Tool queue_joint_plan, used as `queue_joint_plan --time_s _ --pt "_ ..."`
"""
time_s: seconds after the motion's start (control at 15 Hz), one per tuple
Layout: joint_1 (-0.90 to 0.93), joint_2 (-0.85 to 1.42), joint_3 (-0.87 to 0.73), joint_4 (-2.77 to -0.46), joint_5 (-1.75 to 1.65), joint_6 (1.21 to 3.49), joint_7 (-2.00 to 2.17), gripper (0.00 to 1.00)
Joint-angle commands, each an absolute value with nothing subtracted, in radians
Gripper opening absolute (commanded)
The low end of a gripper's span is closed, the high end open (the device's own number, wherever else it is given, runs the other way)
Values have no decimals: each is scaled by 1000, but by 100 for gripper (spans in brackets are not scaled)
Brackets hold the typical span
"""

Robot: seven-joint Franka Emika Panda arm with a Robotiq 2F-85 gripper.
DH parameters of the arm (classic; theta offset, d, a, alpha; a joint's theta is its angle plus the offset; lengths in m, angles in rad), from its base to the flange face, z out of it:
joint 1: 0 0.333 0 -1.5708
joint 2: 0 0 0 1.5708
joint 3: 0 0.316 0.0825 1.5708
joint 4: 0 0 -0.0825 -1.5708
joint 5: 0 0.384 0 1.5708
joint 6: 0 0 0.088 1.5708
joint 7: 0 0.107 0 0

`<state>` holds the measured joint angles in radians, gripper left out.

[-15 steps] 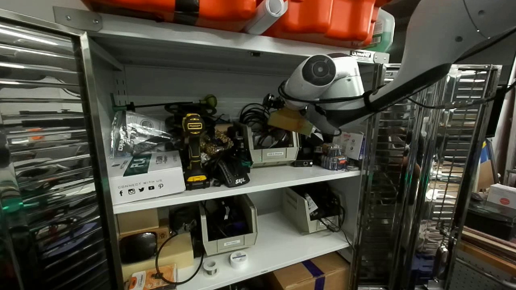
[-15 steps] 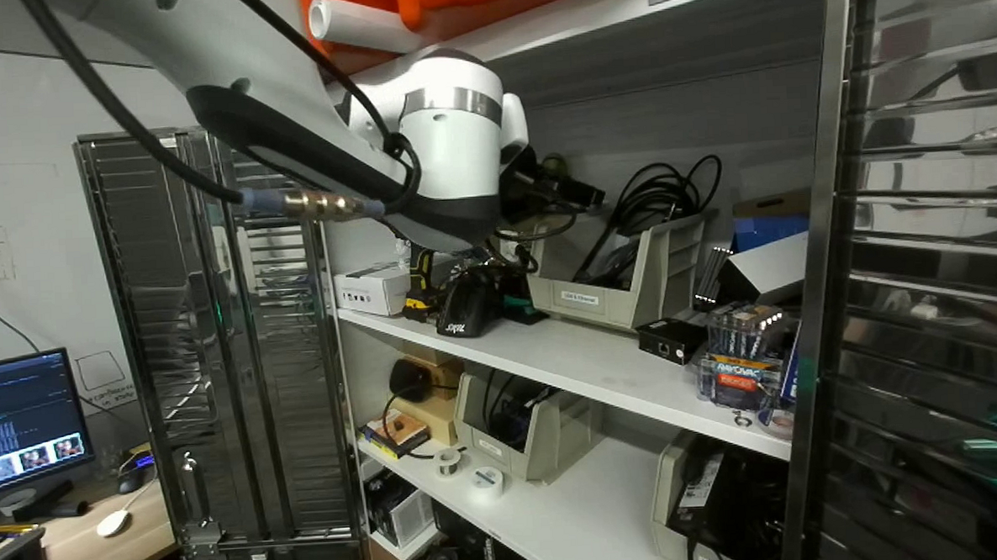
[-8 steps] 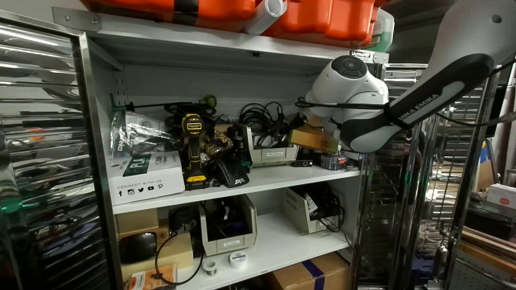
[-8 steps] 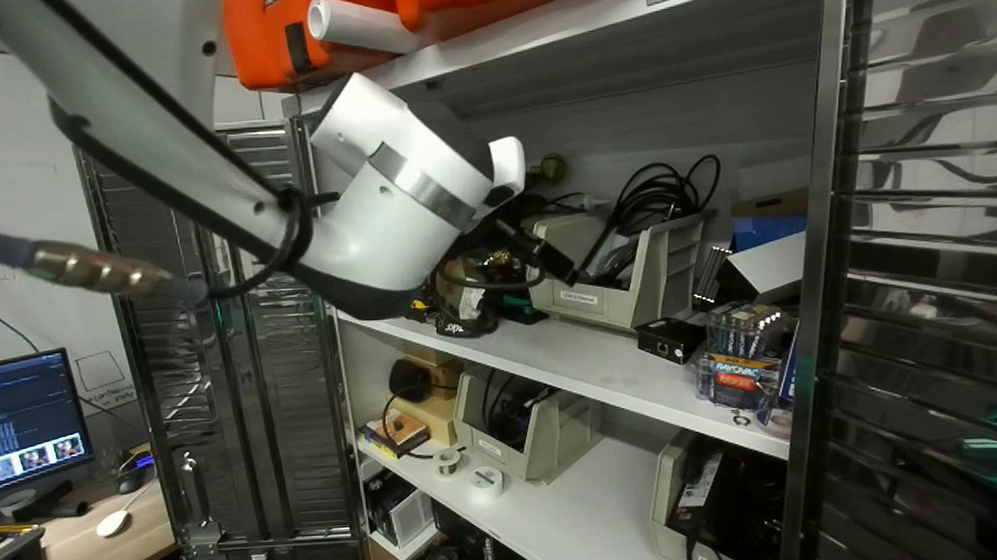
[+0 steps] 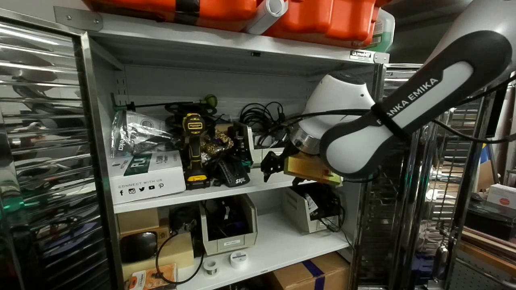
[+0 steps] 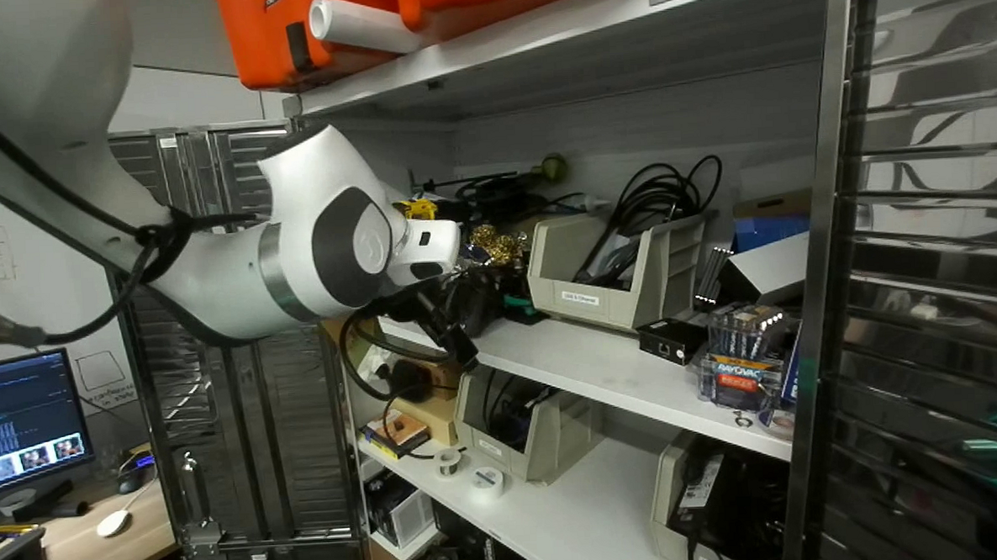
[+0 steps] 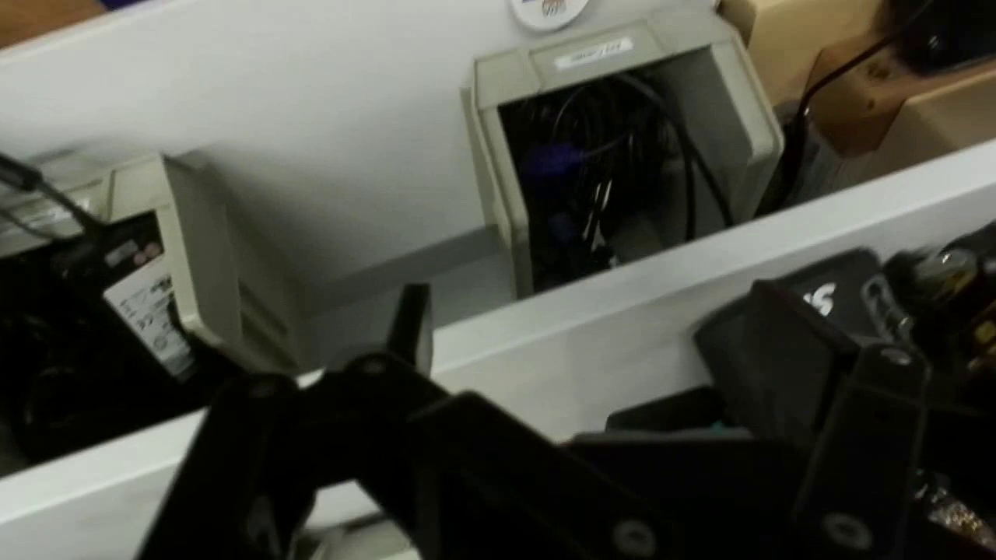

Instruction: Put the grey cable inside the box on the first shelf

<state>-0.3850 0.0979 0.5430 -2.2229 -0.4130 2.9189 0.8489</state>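
My gripper (image 7: 599, 319) is open, its two dark fingers wide apart with nothing seen between them. It also shows in an exterior view (image 6: 455, 337), in front of the upper white shelf's edge (image 6: 552, 358). One pale-grey box (image 6: 592, 297) stands on that shelf behind my gripper, with coiled dark cables (image 6: 659, 193) in it; my arm partly covers it in an exterior view (image 5: 258, 155). Two more pale-grey boxes stand on the lower shelf, one in the middle (image 5: 229, 243) and one at the side (image 5: 318, 225), both with dark cables. I cannot tell which cable is the grey one.
On the upper shelf are a white printed box (image 5: 145, 177), a yellow-black drill (image 5: 194, 149), a black SKIL item (image 5: 231, 175) and a battery pack (image 6: 738, 362). Tape rolls (image 5: 238, 259) lie on the lower shelf. Metal doors (image 6: 937, 294) stand at the sides.
My arm has moved back and down from above the upper box, and the gripper has tilted downward in front of the shelf edge. The coiled cables stay in the upper box.
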Motion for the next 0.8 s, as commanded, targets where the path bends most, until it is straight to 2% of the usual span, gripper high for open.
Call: queue_joint_plan --time_s 0.0,0.13,0.27,0.33,0.47,0.73 --pt "-587 160 816 -2120 -130 2718 583 100" --pt "-692 156 923 -2065 47 2539 434 100" --pt "-767 115 964 -2029 230 2358 298 100" --pt "-506 99 719 -2074 185 2464 360 100" --pt "-557 92 743 -2040 250 2377 293 100" --pt "-567 95 750 -2036 260 2368 283 100"
